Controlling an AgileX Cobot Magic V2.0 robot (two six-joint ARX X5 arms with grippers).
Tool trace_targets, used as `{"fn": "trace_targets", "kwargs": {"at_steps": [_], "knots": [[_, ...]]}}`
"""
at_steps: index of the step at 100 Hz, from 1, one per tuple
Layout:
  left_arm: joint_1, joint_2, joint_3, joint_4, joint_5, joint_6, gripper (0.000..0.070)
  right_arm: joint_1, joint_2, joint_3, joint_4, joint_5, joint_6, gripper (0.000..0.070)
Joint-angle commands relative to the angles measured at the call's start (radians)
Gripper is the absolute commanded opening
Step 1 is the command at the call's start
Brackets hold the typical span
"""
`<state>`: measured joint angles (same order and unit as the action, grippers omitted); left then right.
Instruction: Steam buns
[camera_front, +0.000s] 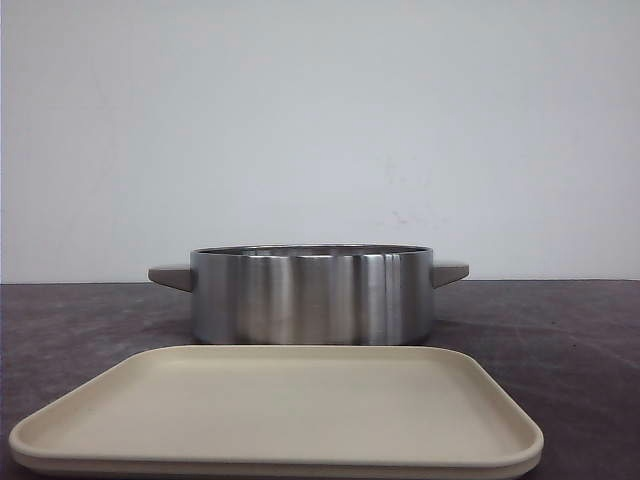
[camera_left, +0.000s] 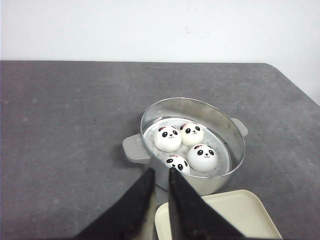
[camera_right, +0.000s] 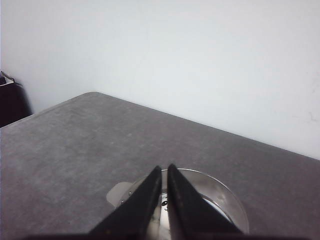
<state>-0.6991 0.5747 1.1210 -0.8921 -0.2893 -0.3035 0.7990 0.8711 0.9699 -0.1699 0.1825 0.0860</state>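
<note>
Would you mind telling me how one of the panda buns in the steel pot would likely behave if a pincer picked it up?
The buns look glossy and smooth, so a grip may slip. Their rounded domes suggest one could roll if released on the beige tray. They sit crowded together inside the pot, so neighbours would probably get nudged.

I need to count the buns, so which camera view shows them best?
The left wrist view: it looks down into the pot, showing all four buns with their panda faces. The front view sees only the pot's side wall, no buns. The right wrist view shows part of the pot behind the right gripper, with at most a sliver of one bun.
</note>
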Motion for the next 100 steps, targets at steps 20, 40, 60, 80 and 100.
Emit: {"fn": "trace_targets", "kwargs": {"at_steps": [20, 40, 60, 80, 100], "knots": [[-0.008, 0.005, 0.011, 0.010, -0.002, -0.003, 0.0017, -0.103, -0.143, -0.240, 0.146, 0.020, 0.007, 0.0013], [-0.008, 0.005, 0.011, 0.010, -0.002, -0.003, 0.0017, -0.260, -0.361, -0.597, 0.373, -0.094, 0.007, 0.0013], [-0.008, 0.005, 0.011, 0.010, -0.002, -0.003, 0.0017, -0.465, -0.536, -0.721, 0.255, -0.218, 0.006, 0.0013], [-0.008, 0.005, 0.011, 0.010, -0.002, -0.003, 0.0017, -0.601, -0.623, -0.755, 0.105, -0.187, 0.003, 0.0013], [-0.008, 0.005, 0.011, 0.010, -0.002, -0.003, 0.0017, -0.659, -0.696, -0.843, 0.103, -0.176, 0.004, 0.0012]]}}
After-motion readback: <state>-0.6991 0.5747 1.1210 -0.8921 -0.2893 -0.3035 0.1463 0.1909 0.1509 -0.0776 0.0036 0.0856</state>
